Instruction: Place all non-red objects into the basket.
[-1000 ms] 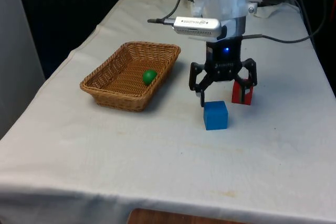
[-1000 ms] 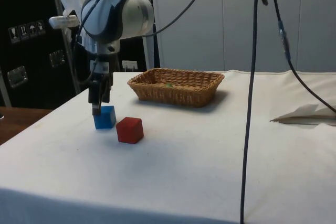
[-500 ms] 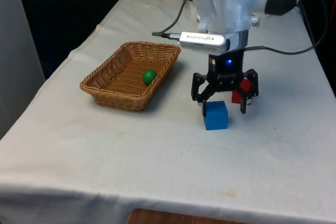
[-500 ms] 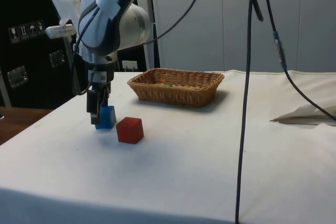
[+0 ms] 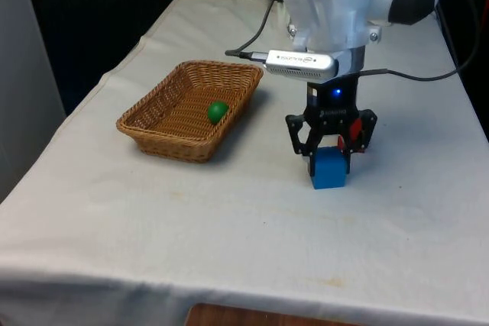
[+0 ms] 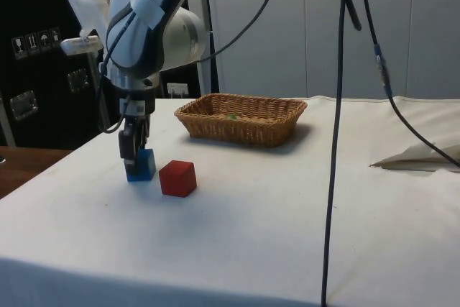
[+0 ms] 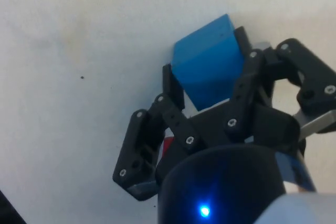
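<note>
A blue cube [image 5: 329, 169] [image 6: 141, 165] [image 7: 207, 61] rests on the white cloth, and my black gripper [image 5: 330, 159] [image 6: 136, 157] [image 7: 206, 86] is shut on it, one finger pressed against each side. Just behind it, toward the robot, a red cube [image 5: 351, 132] [image 6: 177, 178] stands partly hidden by the fingers. A wicker basket [image 5: 151, 118] [image 6: 241, 118] lies to the front view's left of the gripper, holding a small green ball [image 5: 218, 111].
Black cables [image 6: 338, 106] hang across the side view near the table's middle. A crumpled white sheet [image 6: 420, 157] lies at the side view's right edge. Bare cloth stretches between the cubes and the table's near edge.
The gripper slid toward the front view's right, came down around the blue cube and shut on it. The cube shifted slightly the same way.
</note>
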Motion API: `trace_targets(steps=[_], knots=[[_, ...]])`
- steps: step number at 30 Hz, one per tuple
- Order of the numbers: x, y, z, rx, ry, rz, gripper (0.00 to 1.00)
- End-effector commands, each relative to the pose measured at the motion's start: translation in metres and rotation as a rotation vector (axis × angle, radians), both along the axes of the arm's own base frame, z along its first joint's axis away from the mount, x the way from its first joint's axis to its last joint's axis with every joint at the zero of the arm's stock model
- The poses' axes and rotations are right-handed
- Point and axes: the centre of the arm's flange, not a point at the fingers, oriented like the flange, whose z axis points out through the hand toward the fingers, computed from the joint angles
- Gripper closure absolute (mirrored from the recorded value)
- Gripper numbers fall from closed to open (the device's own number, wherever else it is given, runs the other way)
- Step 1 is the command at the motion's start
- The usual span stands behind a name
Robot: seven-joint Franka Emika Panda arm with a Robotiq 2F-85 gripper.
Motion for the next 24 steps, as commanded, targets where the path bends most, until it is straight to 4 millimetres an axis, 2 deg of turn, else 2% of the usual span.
trace_targets(steps=[1, 2, 10, 15, 16, 19, 24], knots=[[0.001, 0.001, 0.0, -0.003, -0.006, -0.003, 0.91], [0.001, 0.001, 0.0, -0.003, -0.006, -0.003, 0.98], [0.001, 0.001, 0.0, -0.003, -0.006, -0.003, 0.97], [0.002, -0.007, 0.019, -0.001, -0.01, -0.006, 0.97], [0.003, -0.005, 0.012, 0.001, -0.014, -0.006, 0.97], [0.002, -0.013, 0.033, 0.004, -0.012, -0.009, 0.97], [0.002, -0.021, 0.049, 0.008, -0.015, -0.015, 0.97]])
